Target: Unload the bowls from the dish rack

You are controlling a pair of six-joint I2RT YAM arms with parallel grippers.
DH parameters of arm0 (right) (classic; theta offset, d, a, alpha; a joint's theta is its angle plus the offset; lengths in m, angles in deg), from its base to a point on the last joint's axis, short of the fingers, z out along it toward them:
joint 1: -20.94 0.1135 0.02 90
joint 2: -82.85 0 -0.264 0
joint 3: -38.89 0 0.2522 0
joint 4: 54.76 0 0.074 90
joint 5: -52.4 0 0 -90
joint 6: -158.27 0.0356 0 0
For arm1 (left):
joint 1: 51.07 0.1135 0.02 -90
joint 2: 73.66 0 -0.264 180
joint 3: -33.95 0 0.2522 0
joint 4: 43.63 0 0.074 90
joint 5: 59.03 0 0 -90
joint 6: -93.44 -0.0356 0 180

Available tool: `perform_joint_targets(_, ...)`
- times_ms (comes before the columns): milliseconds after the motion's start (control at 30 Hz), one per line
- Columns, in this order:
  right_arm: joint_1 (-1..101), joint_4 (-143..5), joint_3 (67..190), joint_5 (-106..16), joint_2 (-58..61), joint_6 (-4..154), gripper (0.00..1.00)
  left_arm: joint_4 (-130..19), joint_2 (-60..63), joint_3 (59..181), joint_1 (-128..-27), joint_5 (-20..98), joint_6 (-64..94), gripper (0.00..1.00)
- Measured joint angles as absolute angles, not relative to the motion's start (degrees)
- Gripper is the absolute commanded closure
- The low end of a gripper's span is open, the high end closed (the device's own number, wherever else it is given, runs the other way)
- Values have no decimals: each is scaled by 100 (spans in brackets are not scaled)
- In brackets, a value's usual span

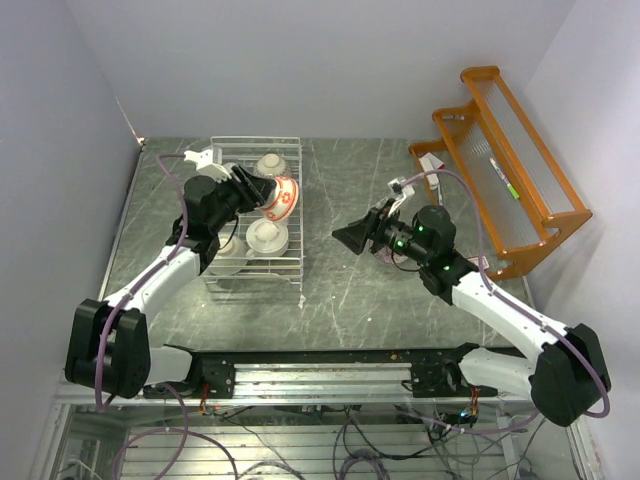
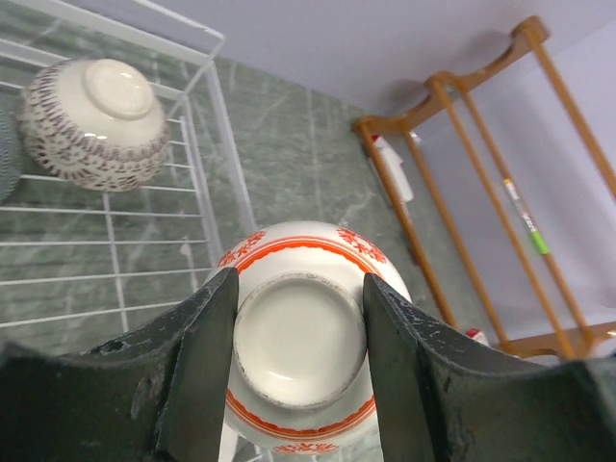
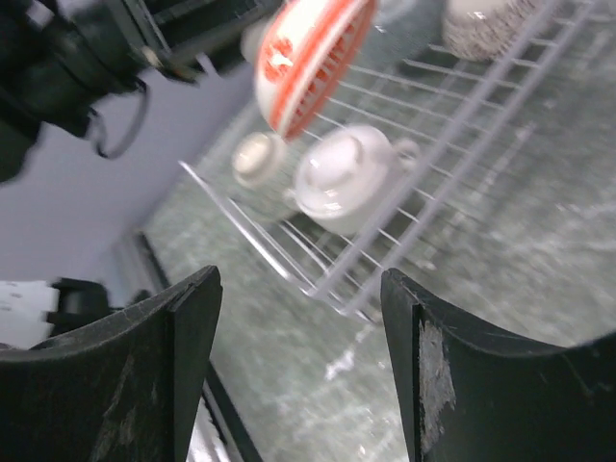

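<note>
My left gripper (image 1: 262, 190) (image 2: 298, 281) is shut on a white bowl with an orange-red pattern (image 1: 281, 197) (image 2: 300, 346). Its fingers clamp the foot ring, and the bowl is tilted on its side above the right part of the white wire dish rack (image 1: 290, 265) (image 2: 206, 144). In the rack a speckled bowl (image 1: 271, 163) (image 2: 93, 120) lies upside down at the back. A cream bowl with a small handle (image 1: 267, 236) (image 3: 346, 173) sits nearer, with a smaller bowl (image 3: 258, 157) beside it. My right gripper (image 1: 347, 236) (image 3: 298, 289) is open and empty over the table, right of the rack and pointing at it.
An orange wooden shelf rack (image 1: 520, 170) (image 2: 433, 183) stands at the back right, with a small white item (image 1: 432, 162) at its near end. The grey marbled table (image 1: 340, 290) lies between the rack and the shelf. A wall runs close along the left side.
</note>
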State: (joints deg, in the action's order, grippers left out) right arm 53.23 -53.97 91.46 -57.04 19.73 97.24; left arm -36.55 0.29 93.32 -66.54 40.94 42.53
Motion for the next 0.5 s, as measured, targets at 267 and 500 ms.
perform_joint_targets(267, 4670, -2597, 9083, -7350, 948, 11857, 34, -2343, -244, 8746, -6654, 4490, 4985, 93)
perform_joint_targets(500, 4615, -532, 9048, -7803, 247, 13258, 37, -1314, -174, 8226, -6654, 4619, 5552, 93)
